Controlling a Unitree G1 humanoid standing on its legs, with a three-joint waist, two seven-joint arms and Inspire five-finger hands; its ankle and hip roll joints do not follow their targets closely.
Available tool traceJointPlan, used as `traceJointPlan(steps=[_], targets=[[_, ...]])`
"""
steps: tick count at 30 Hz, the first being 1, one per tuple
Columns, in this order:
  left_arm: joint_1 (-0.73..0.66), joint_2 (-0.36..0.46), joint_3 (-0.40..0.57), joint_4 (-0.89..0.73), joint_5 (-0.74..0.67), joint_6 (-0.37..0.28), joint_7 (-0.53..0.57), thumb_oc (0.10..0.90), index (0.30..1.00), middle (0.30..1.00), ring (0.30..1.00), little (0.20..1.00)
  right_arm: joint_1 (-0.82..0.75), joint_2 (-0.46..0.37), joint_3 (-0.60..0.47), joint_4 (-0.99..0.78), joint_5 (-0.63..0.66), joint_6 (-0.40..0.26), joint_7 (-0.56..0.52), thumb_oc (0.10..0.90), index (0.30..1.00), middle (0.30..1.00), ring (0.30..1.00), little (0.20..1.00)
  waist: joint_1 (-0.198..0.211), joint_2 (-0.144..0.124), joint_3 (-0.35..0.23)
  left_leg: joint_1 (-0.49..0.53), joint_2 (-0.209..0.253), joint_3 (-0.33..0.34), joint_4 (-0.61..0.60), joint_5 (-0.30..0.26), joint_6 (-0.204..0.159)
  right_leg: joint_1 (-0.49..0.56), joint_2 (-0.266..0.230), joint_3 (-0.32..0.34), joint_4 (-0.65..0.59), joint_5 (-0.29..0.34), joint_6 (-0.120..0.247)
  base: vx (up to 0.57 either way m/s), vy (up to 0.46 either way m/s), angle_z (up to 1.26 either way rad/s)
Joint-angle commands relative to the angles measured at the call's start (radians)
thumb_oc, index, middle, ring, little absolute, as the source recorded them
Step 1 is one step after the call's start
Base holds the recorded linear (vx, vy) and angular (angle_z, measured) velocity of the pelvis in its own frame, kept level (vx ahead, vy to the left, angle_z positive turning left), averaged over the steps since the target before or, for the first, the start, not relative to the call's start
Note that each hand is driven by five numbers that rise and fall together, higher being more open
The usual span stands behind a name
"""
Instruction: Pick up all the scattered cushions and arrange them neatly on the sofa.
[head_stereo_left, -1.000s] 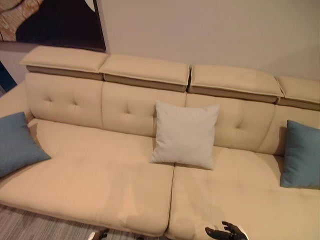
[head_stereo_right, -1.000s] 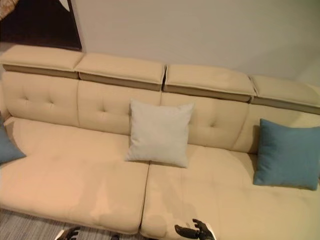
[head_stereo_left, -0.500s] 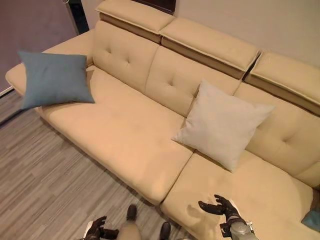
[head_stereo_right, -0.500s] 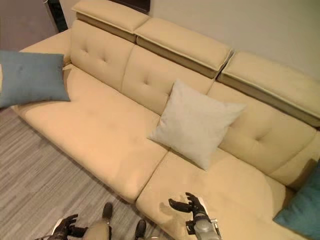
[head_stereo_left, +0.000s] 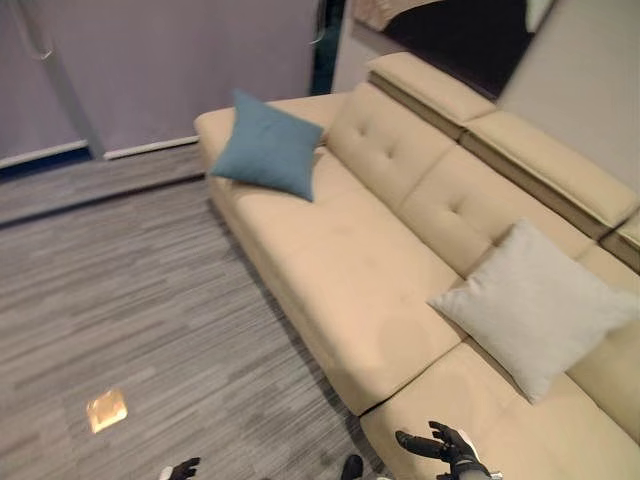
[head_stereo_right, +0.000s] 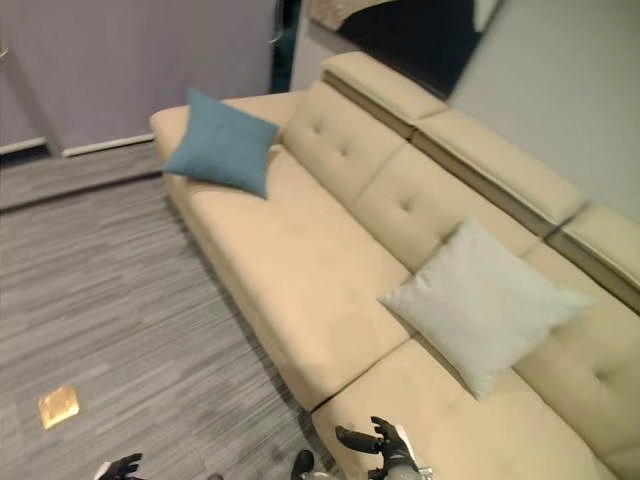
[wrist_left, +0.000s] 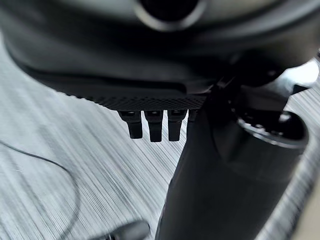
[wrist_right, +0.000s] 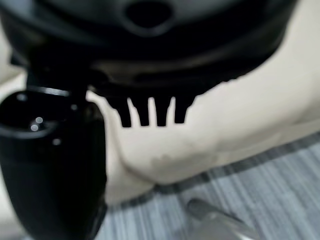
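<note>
Each robot hand (head_stereo_left: 440, 446) is matte black, with slim blocky fingers (wrist_right: 150, 111) and a thick rounded thumb (wrist_right: 50, 165).

A living room in a home: a long beige tufted sofa (head_stereo_left: 350, 250) stands against the wall on grey wood-look flooring (head_stereo_left: 120, 330), with a dark framed picture (head_stereo_left: 450, 35) above it.

blue cushion (head_stereo_left: 268, 148), pale grey cushion (head_stereo_left: 533, 305), beige sofa (head_stereo_left: 340, 262)

Grey wood-grain floor (head_stereo_left: 120, 300) ahead of me, small shiny gold packet (head_stereo_left: 106, 410) on it, grey roller blinds behind.
</note>
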Motion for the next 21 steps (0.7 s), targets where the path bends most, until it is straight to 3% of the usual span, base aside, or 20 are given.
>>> traceJointPlan(steps=[1,7,8,9,10,13,15,19,21], targets=[[-0.029,-0.019,-0.012,-0.043,0.005,-0.029,0.014,0.8,0.9,0.9,0.9,0.9,-0.018,-0.055,-0.021,-0.018,0.044,-0.037,-0.007,0.8,0.9,0.9,0.9,0.9,-0.022,0.0,-0.001,-0.024,-0.002,-0.084,-0.006,-0.021,-0.07,0.185,-0.036,-0.164,-0.216,0.057,-0.025,0.12,-0.124,1.82],[-0.022,-0.035,0.0,-0.049,-0.019,-0.03,0.013,0.8,0.9,0.9,0.9,0.9,0.011,-0.072,-0.024,-0.034,0.03,-0.038,-0.006,0.8,0.9,0.9,0.9,0.9,-0.021,-0.012,0.017,-0.064,-0.021,-0.098,0.096,-0.051,-0.087,0.245,-0.054,-0.233,-0.297,0.068,-0.026,0.03,-0.061,0.75],[-0.019,-0.04,0.005,-0.044,-0.021,-0.027,0.012,0.8,0.9,0.9,0.9,0.9,0.019,-0.074,-0.036,-0.036,0.034,-0.038,-0.006,0.8,0.9,0.9,0.9,0.9,-0.029,-0.014,0.023,-0.086,-0.012,-0.053,0.127,-0.057,-0.09,0.255,-0.064,-0.26,-0.303,0.065,-0.025,-0.02,-0.008,0.58],[-0.008,-0.039,0.012,-0.041,-0.017,-0.021,0.007,0.8,0.9,0.9,0.9,0.9,0.025,-0.07,-0.046,-0.026,0.04,-0.034,-0.008,0.8,0.9,0.9,0.9,0.9,-0.038,-0.013,0.026,-0.107,0.019,0.041,0.151,-0.054,-0.091,0.264,-0.071,-0.297,-0.31,0.063,-0.024,0.02,0.017,0.72],[-0.003,-0.036,0.015,-0.032,-0.011,-0.016,0.006,0.8,0.9,0.9,0.9,0.9,0.023,-0.068,-0.045,-0.015,0.039,-0.031,-0.013,0.8,0.9,0.9,0.9,0.9,-0.037,-0.011,0.024,-0.126,0.03,0.075,0.158,-0.043,-0.09,0.268,-0.071,-0.308,-0.314,0.061,-0.024,0.05,0.022,1.06],[0.006,-0.03,0.028,-0.013,-0.007,-0.007,0.004,0.8,0.9,0.9,0.9,0.9,0.025,-0.062,-0.043,0.003,0.036,-0.027,-0.016,0.8,0.9,0.9,0.9,0.9,-0.03,-0.012,0.013,-0.176,0.045,0.114,0.146,-0.01,-0.09,0.283,-0.07,-0.315,-0.327,0.051,-0.025,0.11,0.041,0.97],[0.021,-0.02,0.075,0.005,-0.04,0.003,0.01,0.8,0.9,0.9,0.9,0.9,0.033,-0.048,-0.041,0.013,0.035,-0.02,-0.019,0.8,0.9,0.9,0.9,0.9,-0.003,-0.021,0.004,-0.254,0.075,0.17,0.132,0.037,-0.099,0.32,-0.063,-0.324,-0.339,0.015,-0.029,0.38,0.133,0.13],[0.059,-0.016,0.118,0.042,-0.047,0.014,0.014,0.8,0.9,0.9,0.9,0.9,0.035,-0.018,-0.028,0.02,0.002,-0.014,-0.015,0.8,0.9,0.9,0.9,0.9,0.013,-0.034,-0.02,-0.194,0.056,0.172,0.11,0.017,-0.074,0.343,-0.085,-0.307,-0.242,-0.007,-0.014,0.41,0.219,-0.26],[0.047,-0.005,0.13,0.024,-0.072,0.014,0.016,0.8,0.9,0.9,0.9,0.9,0.017,-0.003,-0.021,0.018,-0.008,-0.011,-0.01,0.8,0.9,0.9,0.9,0.9,0.019,-0.035,-0.004,-0.126,0.034,0.192,0.092,-0.015,-0.046,0.284,-0.132,-0.305,-0.043,0.076,0.03,0.23,0.194,-0.21]])
